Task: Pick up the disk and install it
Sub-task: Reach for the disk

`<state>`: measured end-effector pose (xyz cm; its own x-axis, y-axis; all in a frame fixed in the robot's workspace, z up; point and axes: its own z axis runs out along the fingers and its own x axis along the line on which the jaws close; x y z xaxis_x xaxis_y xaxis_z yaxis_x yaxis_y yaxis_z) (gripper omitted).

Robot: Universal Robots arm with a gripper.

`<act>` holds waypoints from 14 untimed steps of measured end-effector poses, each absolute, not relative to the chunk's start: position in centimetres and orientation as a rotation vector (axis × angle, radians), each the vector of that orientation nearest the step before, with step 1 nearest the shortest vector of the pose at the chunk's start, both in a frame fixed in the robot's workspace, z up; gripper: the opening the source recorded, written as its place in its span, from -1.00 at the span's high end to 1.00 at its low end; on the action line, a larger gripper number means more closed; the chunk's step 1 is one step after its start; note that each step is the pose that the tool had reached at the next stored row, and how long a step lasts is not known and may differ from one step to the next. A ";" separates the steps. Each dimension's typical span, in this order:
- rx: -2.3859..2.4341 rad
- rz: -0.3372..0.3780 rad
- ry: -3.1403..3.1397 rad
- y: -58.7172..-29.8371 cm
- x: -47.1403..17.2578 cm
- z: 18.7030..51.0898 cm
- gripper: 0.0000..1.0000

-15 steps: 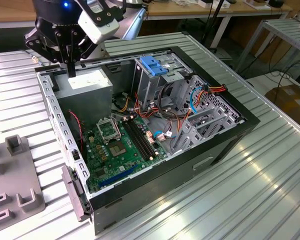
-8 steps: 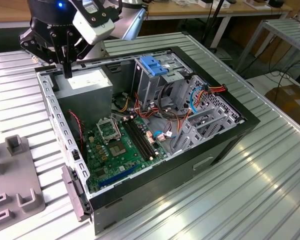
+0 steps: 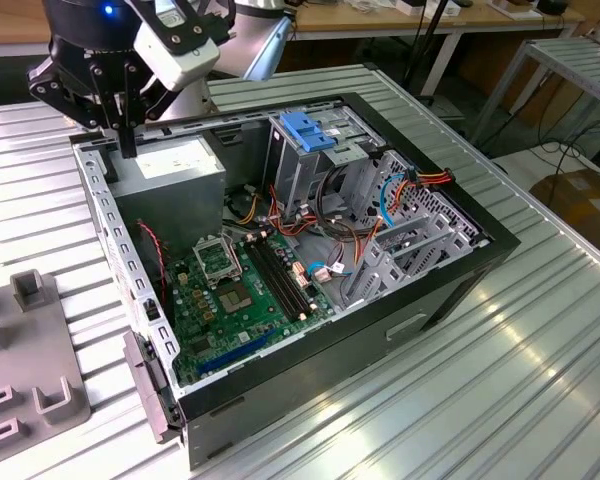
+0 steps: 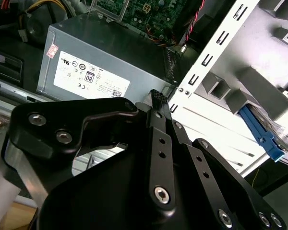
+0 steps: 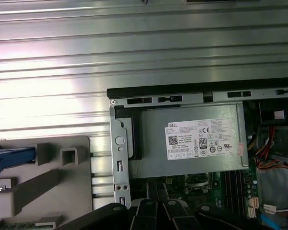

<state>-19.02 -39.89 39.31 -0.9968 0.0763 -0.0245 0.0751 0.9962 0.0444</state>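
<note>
The disk lies in a grey fixture on the table beside the open computer case; its bright blue carrier edge and a bit of silver metal show. In the first wrist view the disk's blue frame sits at the fixture's edge. My black gripper hangs over the case's corner, just above the grey power supply and apart from the disk. The gripper is shut, its fingers together with nothing between them.
An upright metal drive cage with a blue plastic top stands at the back of the case. The green motherboard and loose cables fill the case floor. The ribbed metal table surrounds the case, and the grey fixture stands at the exterior view's left.
</note>
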 end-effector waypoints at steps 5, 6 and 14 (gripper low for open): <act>0.118 0.068 3.112 -39.9 -19.5 39.3 0.80; 0.118 0.068 3.112 -39.9 -19.6 39.3 0.80; 0.118 0.068 3.113 -39.9 -20.5 39.3 0.80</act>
<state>-20.51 -39.89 39.32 -0.9968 0.0763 -0.0244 0.0751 0.9962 0.0443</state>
